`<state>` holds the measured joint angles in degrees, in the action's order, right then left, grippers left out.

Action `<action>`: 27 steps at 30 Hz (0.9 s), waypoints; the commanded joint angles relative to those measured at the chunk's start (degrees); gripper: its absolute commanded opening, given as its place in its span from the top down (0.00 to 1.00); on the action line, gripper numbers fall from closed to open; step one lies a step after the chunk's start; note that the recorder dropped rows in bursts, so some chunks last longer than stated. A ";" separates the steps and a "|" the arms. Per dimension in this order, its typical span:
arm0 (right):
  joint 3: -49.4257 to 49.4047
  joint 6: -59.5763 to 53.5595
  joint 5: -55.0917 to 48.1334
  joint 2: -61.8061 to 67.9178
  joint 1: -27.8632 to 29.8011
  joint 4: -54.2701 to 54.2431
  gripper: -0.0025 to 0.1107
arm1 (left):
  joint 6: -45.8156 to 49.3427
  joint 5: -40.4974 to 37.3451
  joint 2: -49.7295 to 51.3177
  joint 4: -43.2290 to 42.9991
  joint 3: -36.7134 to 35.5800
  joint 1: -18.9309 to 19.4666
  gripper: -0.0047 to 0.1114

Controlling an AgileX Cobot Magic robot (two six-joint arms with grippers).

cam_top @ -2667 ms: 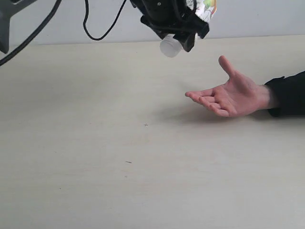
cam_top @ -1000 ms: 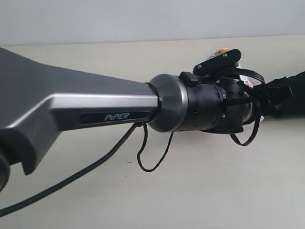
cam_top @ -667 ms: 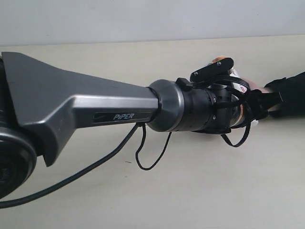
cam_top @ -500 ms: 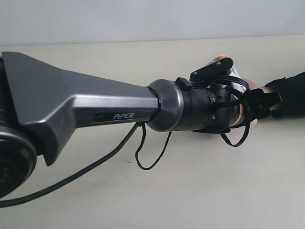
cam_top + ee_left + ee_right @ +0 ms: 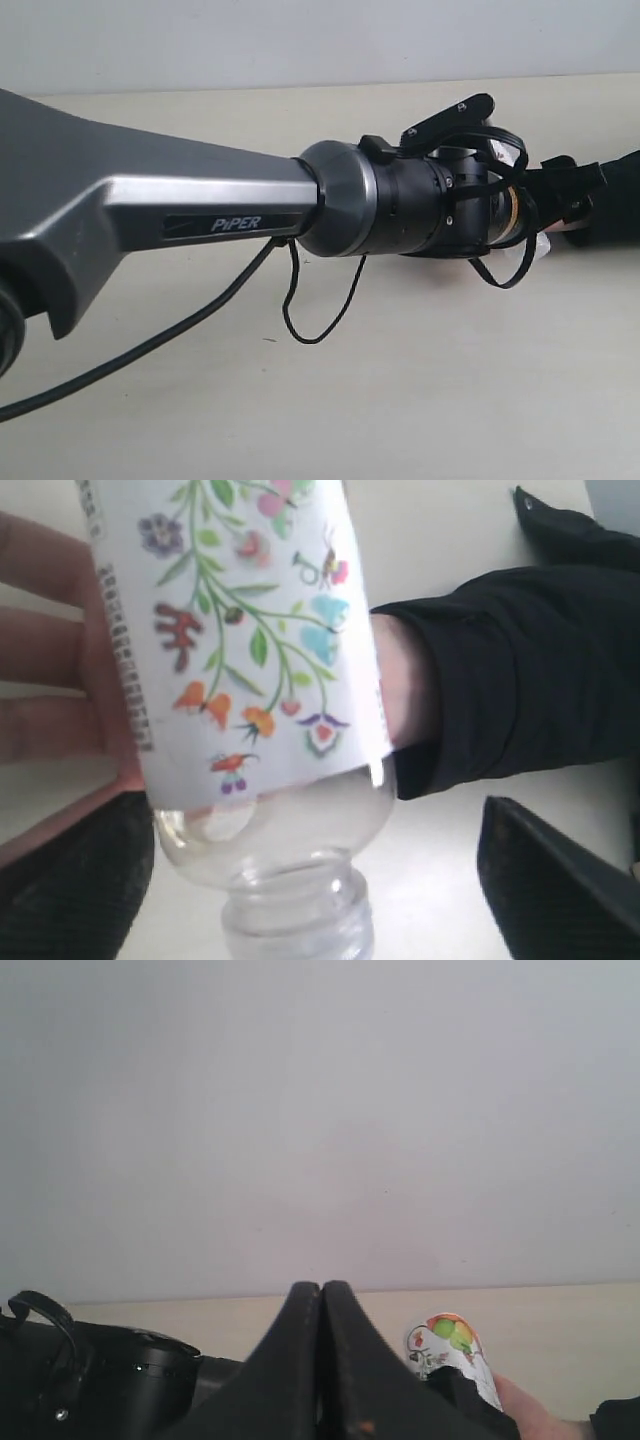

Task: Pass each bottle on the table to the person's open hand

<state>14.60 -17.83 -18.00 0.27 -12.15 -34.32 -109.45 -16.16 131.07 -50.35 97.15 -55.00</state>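
Straddles neck of floral bottle (image 5: 250,650) with left tool (image 5: 315,880) released wide, bottle lying along hand (image 5: 60,670) toward right edge of tabletop (image 5: 400,400).

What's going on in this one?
The left arm stretches across the table to a person's hand. A floral-label bottle lies on that open palm. The left pincer is open, with a finger on either side of the bottle's neck end, so the handover looks all but done. The right pincer is shut and empty, and takes no part.
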 commanded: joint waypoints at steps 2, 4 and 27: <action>-0.26 -0.09 0.15 -0.27 0.18 -0.04 0.98 | 4.90 -0.23 -2.77 1.82 0.16 -0.90 0.24; -0.26 -0.09 0.15 -0.27 0.18 -0.04 0.98 | 5.77 -0.84 -3.84 3.00 0.16 -0.90 0.24; -0.26 -0.09 0.15 -0.27 0.18 -0.04 0.98 | 39.59 -27.66 -21.14 15.03 0.16 -1.27 0.95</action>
<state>14.60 -17.83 -18.00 0.27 -12.15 -34.32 -73.59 -37.54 112.27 -36.15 97.15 -55.79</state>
